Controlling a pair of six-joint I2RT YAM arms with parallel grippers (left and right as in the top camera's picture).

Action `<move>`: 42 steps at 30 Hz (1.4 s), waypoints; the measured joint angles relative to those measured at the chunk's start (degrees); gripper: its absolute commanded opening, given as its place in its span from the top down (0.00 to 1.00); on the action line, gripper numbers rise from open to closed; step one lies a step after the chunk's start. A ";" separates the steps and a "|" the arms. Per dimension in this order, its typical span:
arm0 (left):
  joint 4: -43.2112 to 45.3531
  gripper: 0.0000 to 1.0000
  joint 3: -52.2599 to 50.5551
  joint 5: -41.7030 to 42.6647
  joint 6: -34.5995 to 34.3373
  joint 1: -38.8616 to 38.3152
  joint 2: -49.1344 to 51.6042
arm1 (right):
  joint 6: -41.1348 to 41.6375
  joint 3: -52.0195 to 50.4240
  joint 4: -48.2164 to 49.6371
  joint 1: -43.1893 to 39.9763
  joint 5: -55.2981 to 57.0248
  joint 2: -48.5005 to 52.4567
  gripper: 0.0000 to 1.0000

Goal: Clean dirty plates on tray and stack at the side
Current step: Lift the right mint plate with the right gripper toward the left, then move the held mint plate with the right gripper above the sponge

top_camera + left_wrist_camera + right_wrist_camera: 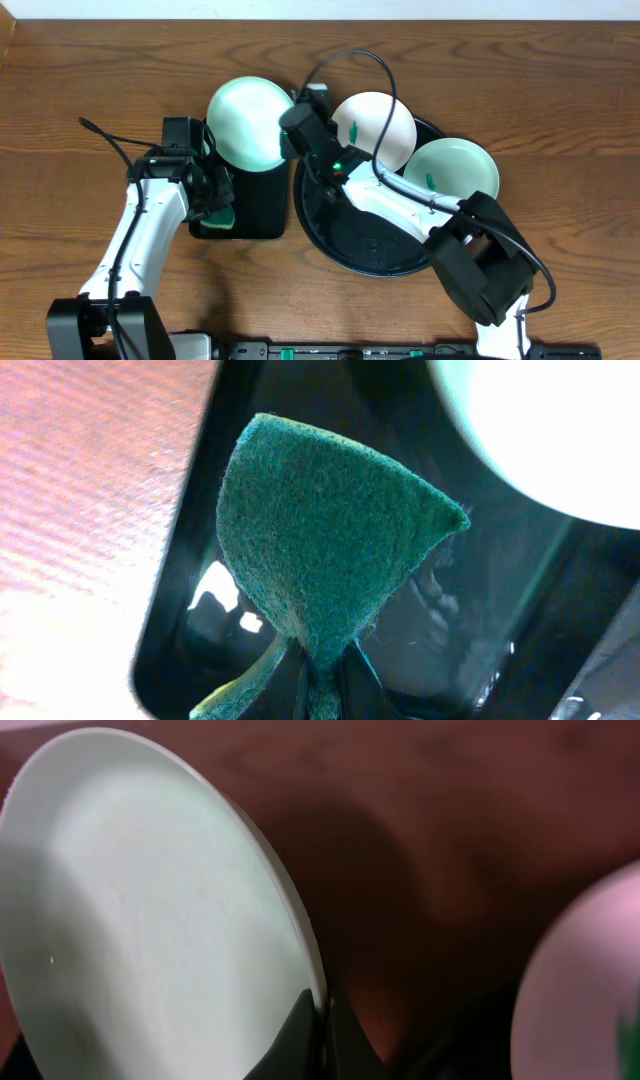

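My right gripper (288, 138) is shut on the rim of a pale-mint plate (248, 122) and holds it over the small rectangular black tray (262, 205); in the right wrist view the plate (150, 920) fills the left, pinched at its edge by the gripper (325, 1020). My left gripper (215, 195) is shut on a green scouring sponge (325, 540), just below and left of that plate. Two more plates, one white (375, 125) and one mint (455, 170), each with a green smear, lie on the round black tray (350, 245).
The small rectangular black tray (200, 560) sits left of the round tray, close to it. Brown wooden table (80, 80) all around. A black cable loops above the right arm near the back plates.
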 measured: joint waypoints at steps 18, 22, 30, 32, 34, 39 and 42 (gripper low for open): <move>0.04 0.92 0.00 -1.64 0.00 0.00 0.00 | -55.80 7.15 21.35 8.22 16.74 0.02 0.99; 0.07 0.92 0.00 -1.68 0.00 0.00 0.00 | -66.03 7.19 26.67 9.77 19.69 0.02 0.99; 0.22 0.92 0.00 -1.66 0.00 0.00 0.00 | -74.66 7.19 30.29 10.16 23.32 0.02 0.99; 0.48 0.92 0.00 -1.68 0.00 0.00 0.02 | -75.12 7.19 30.21 10.16 23.63 0.02 0.99; 0.90 0.92 0.00 -1.66 0.00 0.00 0.00 | -75.36 7.19 30.18 10.16 23.96 0.02 0.99; 1.14 0.92 0.00 -1.66 0.00 0.00 0.00 | -75.73 7.19 30.16 10.16 24.00 0.02 0.99; 1.16 0.92 0.00 -1.66 0.00 0.00 0.00 | -75.78 7.19 30.16 10.16 24.02 0.02 0.99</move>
